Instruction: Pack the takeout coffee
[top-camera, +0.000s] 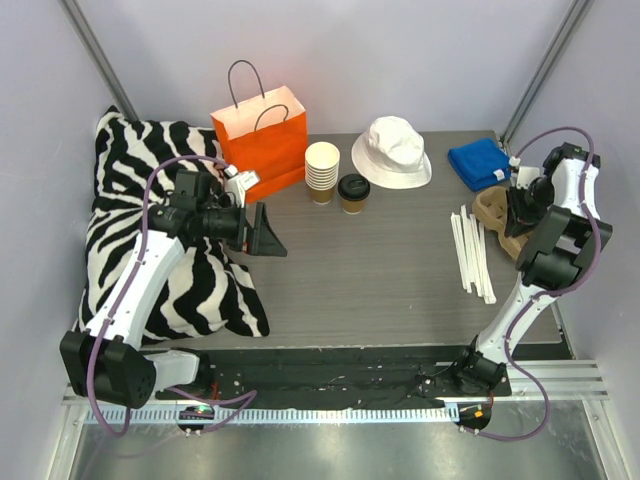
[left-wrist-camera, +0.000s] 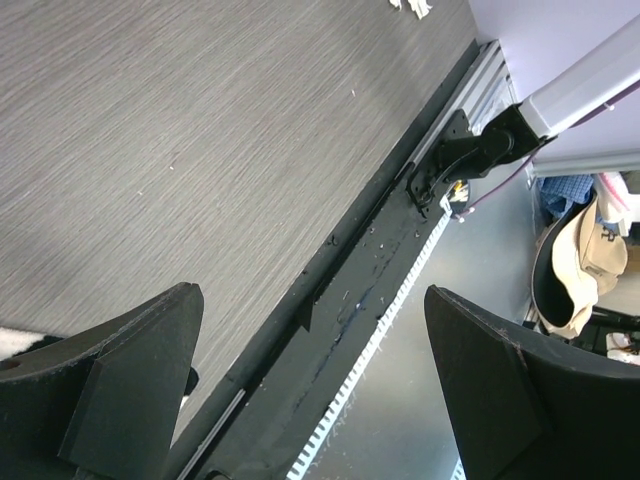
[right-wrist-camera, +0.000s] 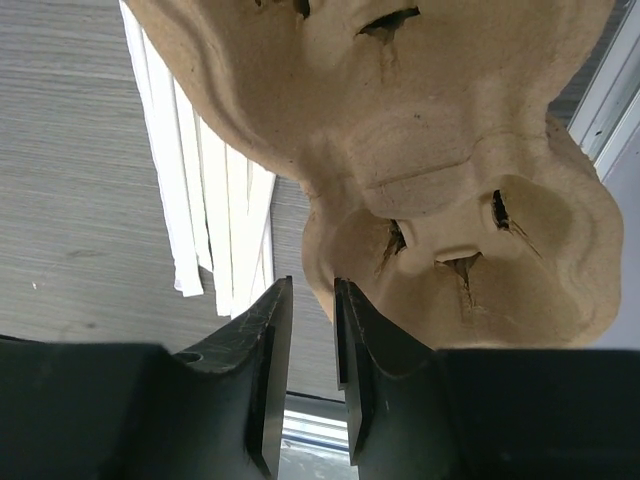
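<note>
Lidded tan paper takeout coffee cup (top-camera: 353, 192), round black plastic lid, upright near worktop's far edge, just beside stacked cream paper cups (top-camera: 321, 171). Left gripper (top-camera: 268, 230) splayed, empty, near left edge. Right gripper (right-wrist-camera: 312, 300) pinched almost together, nothing between, over moulded brown pulp carrier (right-wrist-camera: 450, 150) at right edge.

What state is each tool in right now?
Left tool: open, holding nothing.
Right tool: almost closed at the edge of the brown moulded-pulp cup carrier; it grips nothing.

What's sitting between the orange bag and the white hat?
In the overhead view, a stack of lidless paper cups and, just right of it, the black-lidded coffee cup stand between them.
</note>
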